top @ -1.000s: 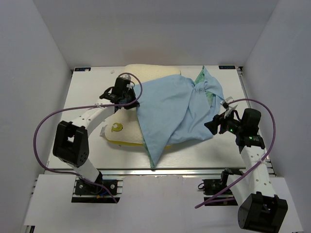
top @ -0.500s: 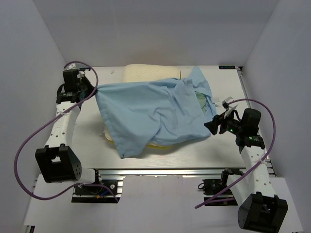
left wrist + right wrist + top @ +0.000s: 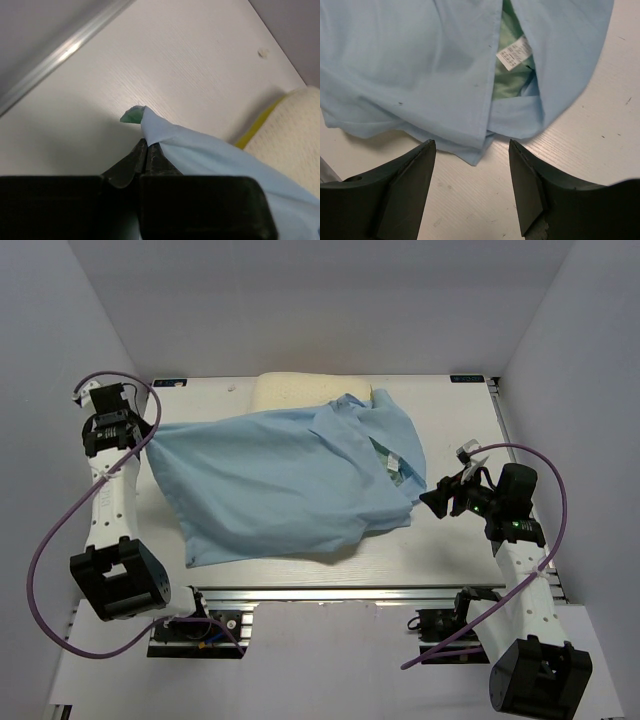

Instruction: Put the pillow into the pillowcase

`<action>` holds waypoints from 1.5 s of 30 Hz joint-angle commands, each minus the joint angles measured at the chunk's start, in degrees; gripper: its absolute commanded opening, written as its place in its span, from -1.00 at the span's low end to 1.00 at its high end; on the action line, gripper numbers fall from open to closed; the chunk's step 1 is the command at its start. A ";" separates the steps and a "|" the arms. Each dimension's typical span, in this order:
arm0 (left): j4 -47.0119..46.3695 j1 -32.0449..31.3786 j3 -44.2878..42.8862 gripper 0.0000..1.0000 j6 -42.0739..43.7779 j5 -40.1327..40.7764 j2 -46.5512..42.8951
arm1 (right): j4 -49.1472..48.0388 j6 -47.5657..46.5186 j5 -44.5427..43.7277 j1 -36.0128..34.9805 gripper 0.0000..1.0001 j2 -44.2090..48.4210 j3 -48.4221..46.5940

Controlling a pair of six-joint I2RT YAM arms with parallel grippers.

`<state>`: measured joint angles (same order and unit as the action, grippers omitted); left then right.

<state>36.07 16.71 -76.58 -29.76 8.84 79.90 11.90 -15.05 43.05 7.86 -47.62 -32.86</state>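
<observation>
The light blue pillowcase [image 3: 280, 480] lies spread across the table and covers most of the cream pillow [image 3: 300, 390], whose far edge shows behind it. My left gripper [image 3: 140, 437] is shut on the pillowcase's left corner [image 3: 150, 125] and holds it stretched out at the far left. The pillow's yellow piping [image 3: 260, 125] shows in the left wrist view. My right gripper [image 3: 432, 502] is open and empty, just right of the pillowcase's folded right end [image 3: 485, 150]. Mint-green lining and a white label [image 3: 515, 52] show in a gap there.
The white table [image 3: 470, 540] is walled in by grey panels left, right and back. An aluminium rail [image 3: 330, 592] runs along the near edge. A small white speck [image 3: 261, 51] lies on the table near the back left.
My left gripper has pulled the pillowcase corner from the table's middle out to the far left, unfolding the cloth over the pillow. The right arm has not moved.
</observation>
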 commanded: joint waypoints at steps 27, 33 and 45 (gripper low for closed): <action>-4.01 -15.61 16.63 0.96 3.57 -26.70 -19.25 | 2.16 -0.68 5.38 0.23 0.35 -3.01 -1.94; 5.92 -49.43 19.26 0.96 -4.86 -1.60 -17.94 | 1.99 -0.68 4.85 0.23 0.36 -3.18 -1.68; 19.55 -84.55 7.77 0.96 -6.72 40.53 6.90 | 2.78 -1.04 4.94 0.23 0.36 -4.33 -2.12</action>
<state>49.32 -66.15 -64.55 -36.01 33.43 81.58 14.00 -15.44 47.07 7.86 -52.23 -32.88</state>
